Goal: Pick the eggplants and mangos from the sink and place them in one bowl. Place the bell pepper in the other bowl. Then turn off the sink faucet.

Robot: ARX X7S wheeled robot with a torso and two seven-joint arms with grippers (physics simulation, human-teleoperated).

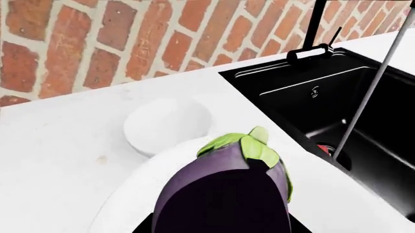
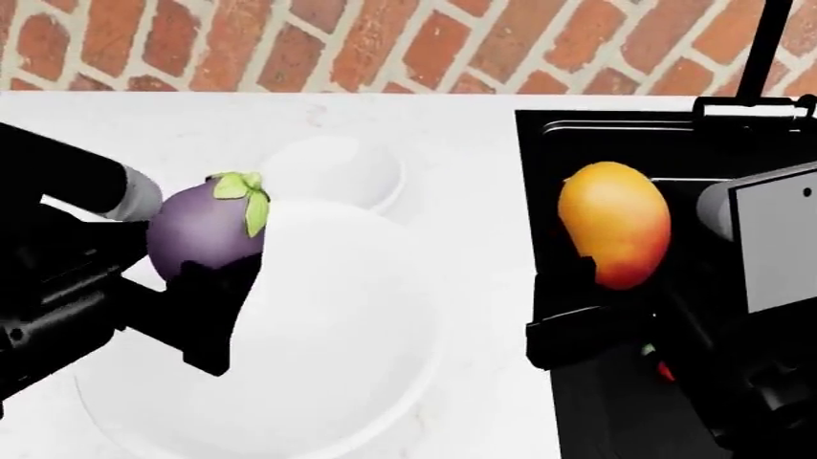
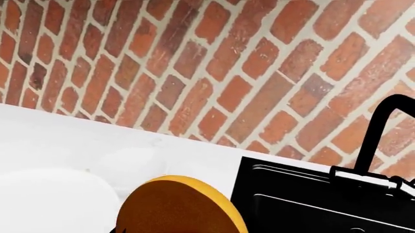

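Note:
My left gripper point(image 2: 194, 279) is shut on a purple eggplant point(image 2: 202, 228) with a green cap, held over the left rim of the large near white bowl point(image 2: 335, 325). The left wrist view fills with the same eggplant point(image 1: 224, 194) above that bowl's rim point(image 1: 123, 199). A smaller white bowl point(image 2: 344, 170) stands just behind. My right gripper point(image 2: 598, 287) is shut on an orange-yellow mango point(image 2: 615, 222), which hangs over the left part of the black sink point(image 2: 676, 143). A thin water stream point(image 1: 372, 87) runs from the black faucet point(image 1: 316, 29). Something red point(image 1: 322, 148) shows by the drain.
White counter point(image 2: 153, 134) surrounds the bowls, backed by a red brick wall point(image 2: 383, 43). The sink's left edge lies between the near bowl and the mango. In the right wrist view the mango point(image 3: 178, 206) hides the jaws.

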